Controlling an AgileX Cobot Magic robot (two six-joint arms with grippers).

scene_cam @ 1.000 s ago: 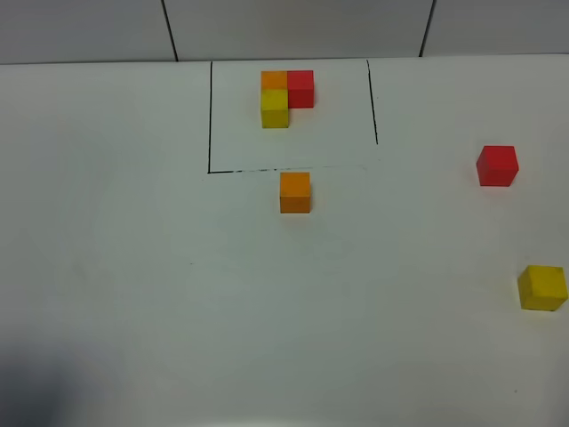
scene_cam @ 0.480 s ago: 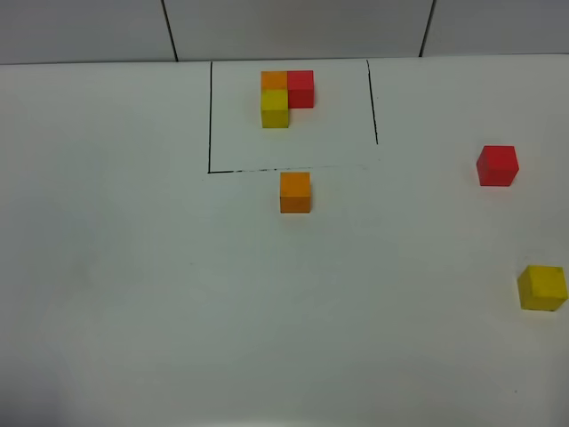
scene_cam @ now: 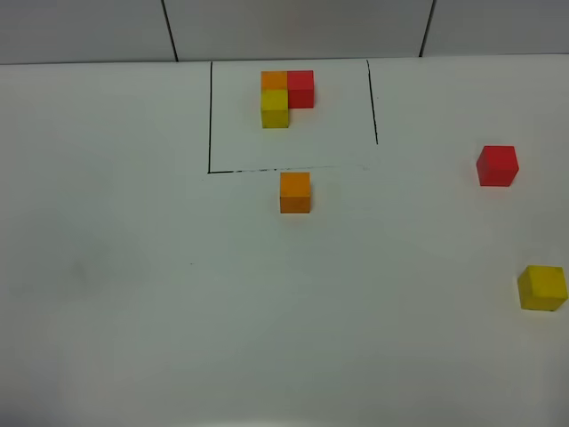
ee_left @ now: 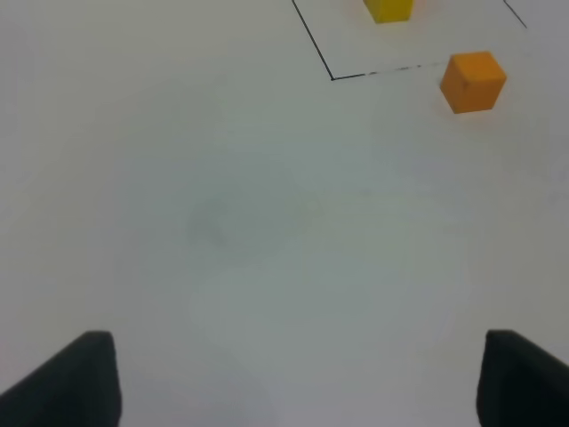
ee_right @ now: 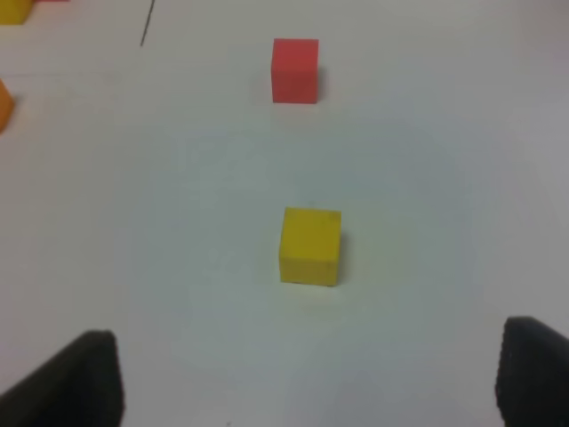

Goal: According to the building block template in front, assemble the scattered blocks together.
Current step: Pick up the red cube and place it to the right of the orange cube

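Orange block (scene_cam: 295,191), red block (scene_cam: 497,165), yellow block (scene_cam: 542,287) sit unmoved (a corner shadow faded, perhaps an arm's); left gripper (ee_left: 293,382) and right gripper (ee_right: 311,382) gape wide, empty: assembly unstarted.

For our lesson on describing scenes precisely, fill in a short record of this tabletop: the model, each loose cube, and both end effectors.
Template: L-shaped trio of matte orange, red and yellow cubes, inside thin black line frame
Loose matte orange cube: just outside the frame's near line
Loose matte red cube: far right, alone
Loose matte yellow cube: right edge, nearer the camera than red
Left end effector: open, empty
Right end effector: open, empty, yellow cube ahead
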